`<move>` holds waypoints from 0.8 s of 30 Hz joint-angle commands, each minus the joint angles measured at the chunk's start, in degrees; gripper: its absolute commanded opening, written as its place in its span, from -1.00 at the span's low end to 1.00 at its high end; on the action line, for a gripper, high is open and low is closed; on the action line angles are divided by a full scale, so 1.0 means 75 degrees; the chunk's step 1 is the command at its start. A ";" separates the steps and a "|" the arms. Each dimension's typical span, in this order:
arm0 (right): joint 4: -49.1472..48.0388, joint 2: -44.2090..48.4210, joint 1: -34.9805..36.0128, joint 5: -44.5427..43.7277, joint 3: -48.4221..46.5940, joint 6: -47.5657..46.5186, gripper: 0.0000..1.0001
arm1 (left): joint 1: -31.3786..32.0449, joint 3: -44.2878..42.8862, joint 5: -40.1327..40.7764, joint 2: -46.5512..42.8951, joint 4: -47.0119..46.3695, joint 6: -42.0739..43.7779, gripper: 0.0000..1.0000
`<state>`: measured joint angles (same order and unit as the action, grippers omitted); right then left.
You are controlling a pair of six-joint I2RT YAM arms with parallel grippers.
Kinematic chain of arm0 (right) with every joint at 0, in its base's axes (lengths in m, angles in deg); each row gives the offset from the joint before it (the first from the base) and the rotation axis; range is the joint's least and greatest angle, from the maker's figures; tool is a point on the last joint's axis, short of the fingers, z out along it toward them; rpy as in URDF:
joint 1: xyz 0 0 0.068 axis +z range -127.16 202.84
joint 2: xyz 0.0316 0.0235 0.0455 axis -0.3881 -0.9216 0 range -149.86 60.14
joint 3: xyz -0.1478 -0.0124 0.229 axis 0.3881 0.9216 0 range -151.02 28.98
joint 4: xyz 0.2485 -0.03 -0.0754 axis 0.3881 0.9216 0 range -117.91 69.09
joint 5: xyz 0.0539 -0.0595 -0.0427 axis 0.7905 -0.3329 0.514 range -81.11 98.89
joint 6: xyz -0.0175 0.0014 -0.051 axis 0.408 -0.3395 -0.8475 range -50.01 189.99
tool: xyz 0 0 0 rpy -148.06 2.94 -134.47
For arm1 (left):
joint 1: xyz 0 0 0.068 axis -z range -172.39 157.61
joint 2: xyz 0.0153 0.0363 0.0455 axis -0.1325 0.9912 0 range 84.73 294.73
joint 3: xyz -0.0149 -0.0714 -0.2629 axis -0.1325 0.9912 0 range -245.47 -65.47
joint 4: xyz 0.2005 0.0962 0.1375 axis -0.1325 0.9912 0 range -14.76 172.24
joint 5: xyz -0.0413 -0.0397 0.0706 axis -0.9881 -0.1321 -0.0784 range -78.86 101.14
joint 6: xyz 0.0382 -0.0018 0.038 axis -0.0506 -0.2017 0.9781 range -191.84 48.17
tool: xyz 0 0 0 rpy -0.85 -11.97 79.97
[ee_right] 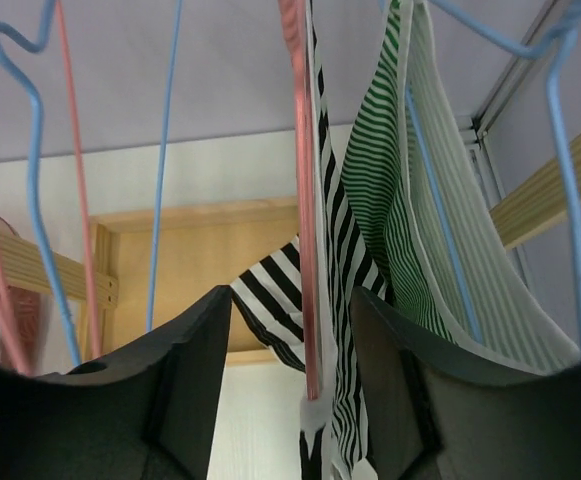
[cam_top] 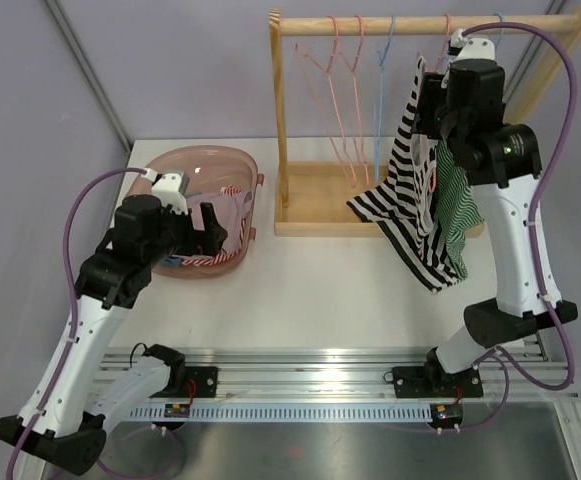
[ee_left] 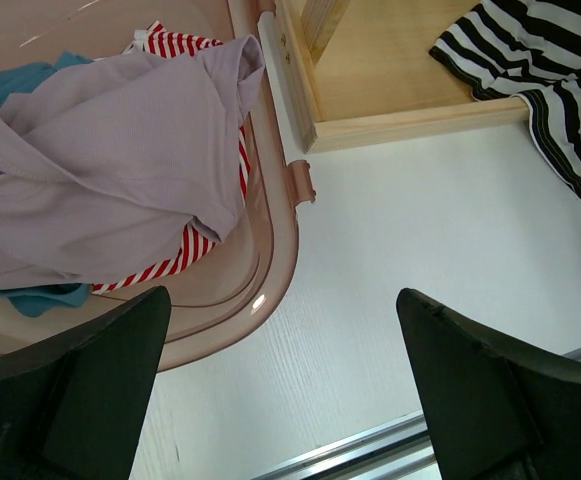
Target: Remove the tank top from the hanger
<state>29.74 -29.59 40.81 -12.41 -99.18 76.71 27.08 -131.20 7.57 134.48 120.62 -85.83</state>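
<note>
TOP VIEW
- Counter: one white counter (cam_top: 310, 290). It carries one wooden rack (cam_top: 430, 22) in the upper right and one pink basin (cam_top: 225, 160) at the left.
- Hangers: five on the rail. Three are empty, two pink (cam_top: 320, 62) and one blue (cam_top: 383, 90); the other two carry clothes.
- Clothes on the rack: two, touching each other. They are the black-and-white tank top (cam_top: 405, 200) and, right of it, a green-and-white top (cam_top: 458, 215).
- Right claw (cam_top: 430, 100): high up, at the upper part of the tank top, just under the rail.
- Left claw (cam_top: 215, 232): over the right part of the basin, spread, holding nothing.

LEFT WRIST VIEW
- Left claw (ee_left: 285, 400): its two dark fingers (ee_left: 80, 390) sit in the bottom corners, wide apart, with only basin rim and counter between them.
- Basin contents: three garments. A lilac garment (ee_left: 120, 170) is on top, a red-and-white striped one (ee_left: 185, 250) is under it, and a teal one (ee_left: 30, 300) is at the left.
- Tank top: one part shows in the upper right, over the rack base (ee_left: 410, 70).

RIGHT WRIST VIEW
- Right claw (ee_right: 290, 320): its two fingers (ee_right: 185, 370) are partly spread.
- Between the fingers: the pink hanger wire (ee_right: 305, 200) and the tank top strap (ee_right: 335, 260). The strap is just beside the finger at the right of the frame and the other finger stands clear, so no pinch is to be seen.
- Green-and-white top: right of the strap, on a blue hanger (ee_right: 565, 180).
- Other wires: blue and pink ones are at the left; I cannot count how many hangers they make.
</note>
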 commanded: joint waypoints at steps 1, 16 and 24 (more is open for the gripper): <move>0.0224 -0.0316 -0.0193 0.0238 -0.0350 -0.0205 0.15 | 0.0018 0.0151 -0.0250 -0.0130 -0.0216 0.0273 0.98; 0.0318 -0.0481 -0.0381 0.1105 -0.1110 -0.0228 -1.00 | 0.0030 0.0526 -0.0671 -0.0376 -0.0274 0.0250 0.98; 0.0470 -0.0071 -0.0381 0.1398 -0.1674 -0.0030 -1.00 | 0.0474 0.0433 -0.0684 -0.0564 -0.0567 -0.0078 0.98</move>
<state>35.23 -34.31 38.15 -4.17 -107.92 75.75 29.20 -127.40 4.46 130.57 119.83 -85.14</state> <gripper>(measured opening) 0.037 0.987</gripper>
